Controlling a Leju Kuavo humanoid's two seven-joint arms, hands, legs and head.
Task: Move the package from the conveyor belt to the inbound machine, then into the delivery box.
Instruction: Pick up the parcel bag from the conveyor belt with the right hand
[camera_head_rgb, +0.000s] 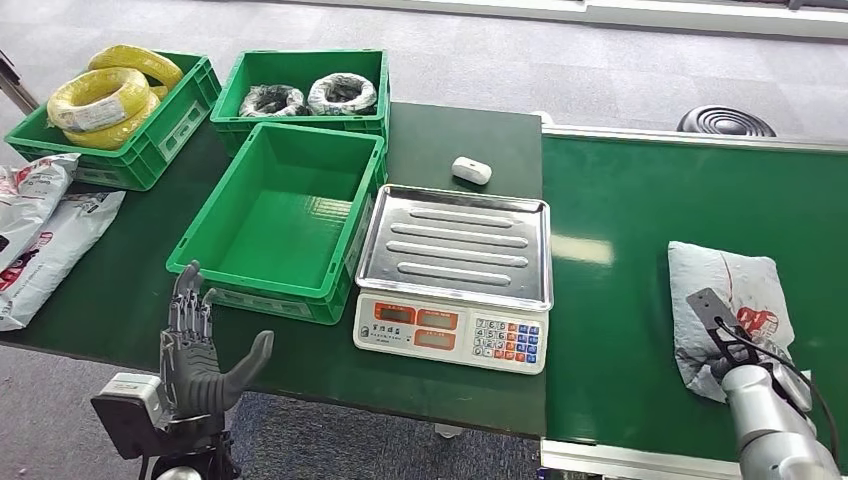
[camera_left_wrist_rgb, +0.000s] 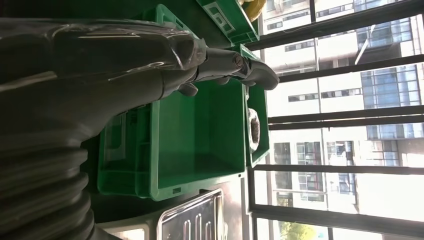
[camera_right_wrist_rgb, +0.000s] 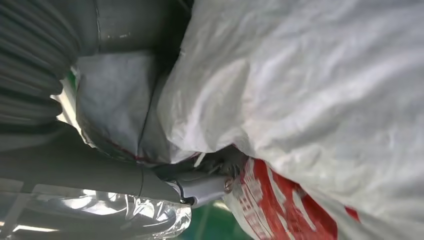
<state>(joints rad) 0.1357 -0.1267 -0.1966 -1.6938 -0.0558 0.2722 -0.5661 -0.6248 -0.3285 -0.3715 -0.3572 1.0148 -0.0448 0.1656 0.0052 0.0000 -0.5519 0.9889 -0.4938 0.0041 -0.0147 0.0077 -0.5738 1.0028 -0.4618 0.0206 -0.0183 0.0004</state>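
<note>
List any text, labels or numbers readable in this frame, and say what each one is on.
None can be read with confidence.
Scale: red displays, a numbered keypad and a small label, all too small.
Package under the right hand: red printing, too blurred; the right wrist view shows red marks only in part.
Grey bags at the table's left: red and dark print, unreadable.
Green crate: no legible marking.

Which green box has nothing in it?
The nearest green crate, beside the scale, holds nothing. The back-left crate holds yellow coils, and the back-middle crate holds black-and-white bundles.
</note>
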